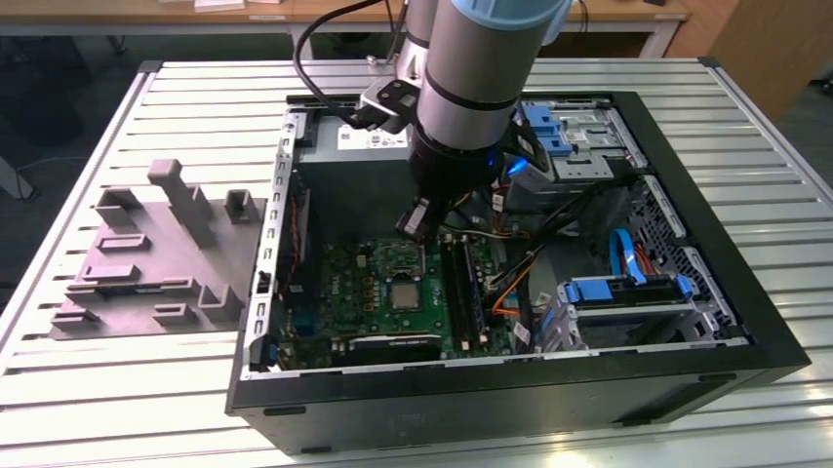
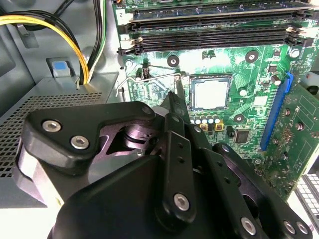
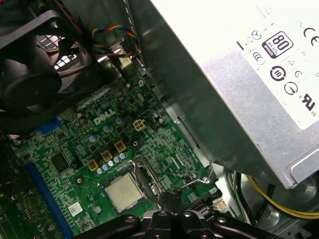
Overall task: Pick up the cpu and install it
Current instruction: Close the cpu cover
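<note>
The cpu (image 1: pixel 400 293) is a small silvery square lying flat in its socket on the green motherboard (image 1: pixel 351 283) inside the open computer case; both wrist views show it (image 2: pixel 210 93) (image 3: pixel 123 191). My gripper (image 1: pixel 416 230) hangs just above the board beside the socket, toward the power supply. Its fingers (image 2: pixel 177 99) come together into one narrow tip, shut with nothing between them. That tip (image 3: pixel 173 195) sits next to the thin wire socket lever (image 3: pixel 203 178), which stands off the board. I cannot tell whether the tip touches the lever.
Black memory slots (image 2: pixel 214 30) run beside the socket. A silver power supply (image 3: pixel 239 74) with yellow and black cables (image 2: pixel 60 30) stands close to the gripper. A black fan (image 3: pixel 35 64) is nearby. A grey parts tray (image 1: pixel 143 263) sits outside the case, at the exterior view's left.
</note>
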`<action>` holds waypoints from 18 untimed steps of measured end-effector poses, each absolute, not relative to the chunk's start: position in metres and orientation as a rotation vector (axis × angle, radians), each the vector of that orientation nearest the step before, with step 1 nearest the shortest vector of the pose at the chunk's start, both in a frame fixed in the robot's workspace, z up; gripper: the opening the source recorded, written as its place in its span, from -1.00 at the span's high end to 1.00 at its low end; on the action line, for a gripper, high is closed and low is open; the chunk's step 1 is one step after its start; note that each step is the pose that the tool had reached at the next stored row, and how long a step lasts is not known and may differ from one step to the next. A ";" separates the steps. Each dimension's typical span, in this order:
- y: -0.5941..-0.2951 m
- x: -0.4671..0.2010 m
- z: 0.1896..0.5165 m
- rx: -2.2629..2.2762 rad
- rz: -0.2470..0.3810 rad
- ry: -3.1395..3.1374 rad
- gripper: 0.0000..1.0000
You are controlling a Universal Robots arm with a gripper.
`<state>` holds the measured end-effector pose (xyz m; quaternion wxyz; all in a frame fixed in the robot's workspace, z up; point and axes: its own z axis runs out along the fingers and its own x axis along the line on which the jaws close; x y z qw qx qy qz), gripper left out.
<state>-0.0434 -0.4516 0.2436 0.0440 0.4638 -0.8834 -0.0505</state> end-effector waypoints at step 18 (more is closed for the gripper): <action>-0.452 -0.043 0.244 1.403 -0.083 -2.683 0.79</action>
